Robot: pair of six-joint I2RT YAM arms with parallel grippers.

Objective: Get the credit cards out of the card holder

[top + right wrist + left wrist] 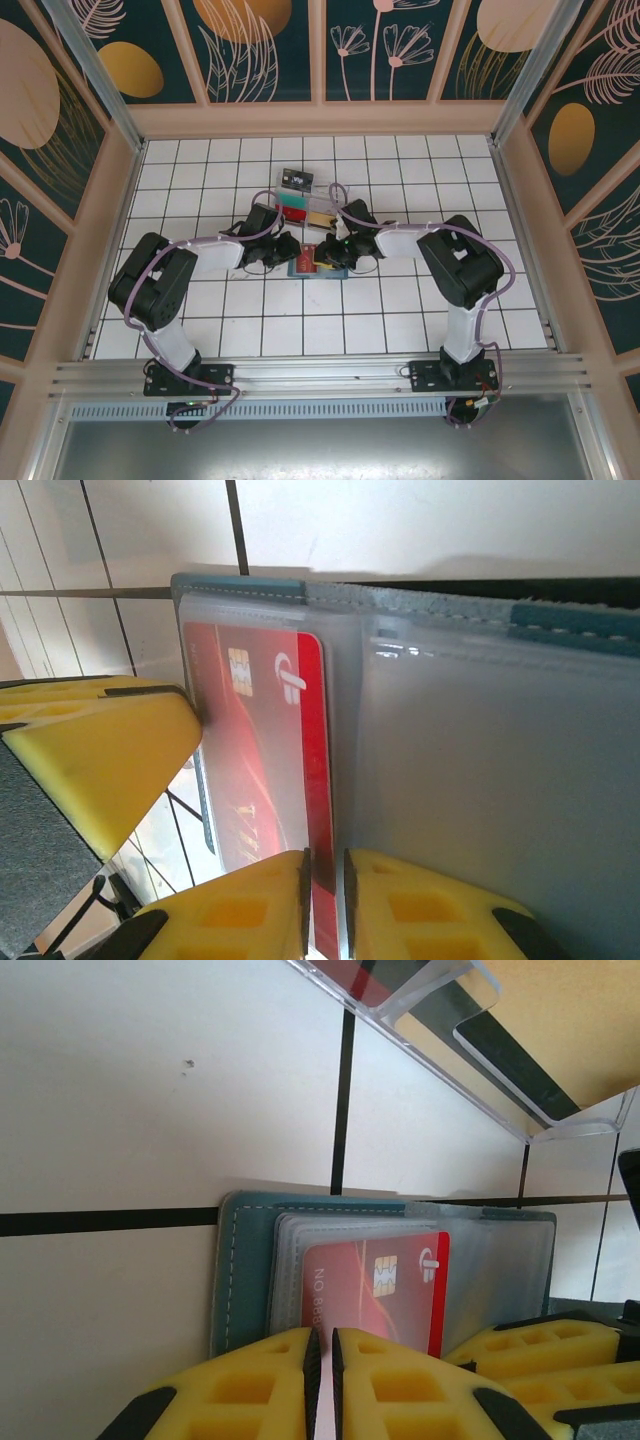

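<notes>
The card holder lies open and flat on the white-tiled worktop. In the top view the left gripper is at its 9 o'clock and the right gripper at its 3 o'clock. A red credit card sits in a clouded pocket of one half. The right gripper's jaws stand almost together, over that card's long edge. The left gripper's jaws are likewise nearly closed, closing on the card itself. A clear tray lies close at the holder's 12 o'clock, with a black card beyond it. Open tiles stretch toward 6 o'clock. The holder's near edges are hidden under the yellow fingers, and the other half's pocket is too frosted to read.
</notes>
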